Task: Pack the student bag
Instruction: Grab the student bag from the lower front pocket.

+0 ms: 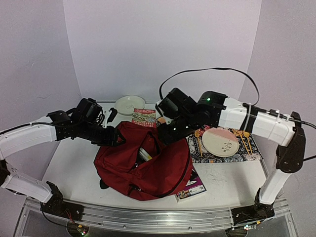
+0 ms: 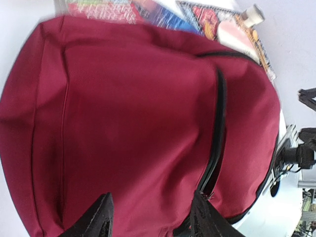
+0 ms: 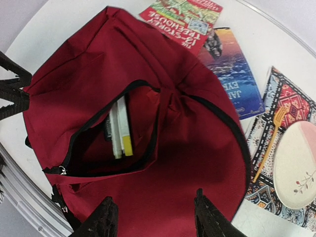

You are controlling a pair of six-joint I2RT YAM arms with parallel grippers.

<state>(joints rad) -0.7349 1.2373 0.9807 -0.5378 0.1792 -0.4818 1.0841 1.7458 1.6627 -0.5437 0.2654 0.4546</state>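
Dark red soft fabric backpack (image 1: 158, 168) lies slumped mid-way along the white table (image 1: 74, 163), toward its near edge, with one compartment unzipped. Judged limp, fairly light and prone to sag; best taken at the opening's edge or a pinched fold. Left gripper (image 2: 150, 215) and right gripper (image 3: 153, 217) hover above it, jaws partly spread, holding nothing.

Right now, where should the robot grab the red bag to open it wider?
I'd pinch the black zip edge of the student bag, coming down from above. The bag lies flat with its opening facing up, and that soft edge arches clear of the books inside.
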